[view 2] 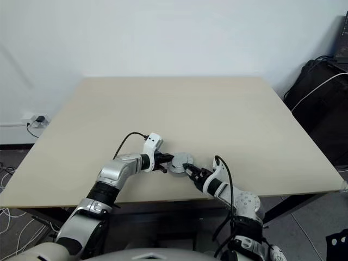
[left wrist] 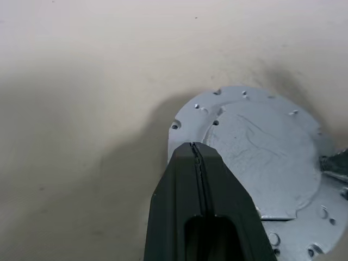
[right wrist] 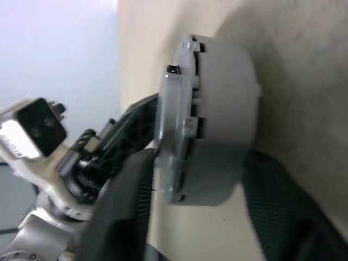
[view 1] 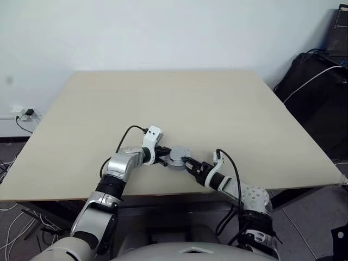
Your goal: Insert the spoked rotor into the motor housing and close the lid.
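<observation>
Metal, we judged, made up the whole stack: the lid (left wrist: pixel 261 157) was a silvery-grey disc with small holes round its flat edge and a raised middle, sitting on top of the motor housing (right wrist: pixel 225 136), a thick grey drum. Both rested on the table (view 1: pixel 163 98) near its front edge, between the two grippers. The left gripper (view 1: pixel 161 154) had its fingers pressed fully together, holding nothing, with their tip resting on or just above the lid's edge. The right gripper (right wrist: pixel 190 179) had a finger on each side of the stack, one by the lid and one by the drum; we could not tell whether they pinched it. We expected the stack to be stiff, fairly heavy and slippery on its smooth faces, so the flat edge or the drum's wall looked the safest places to hold.
</observation>
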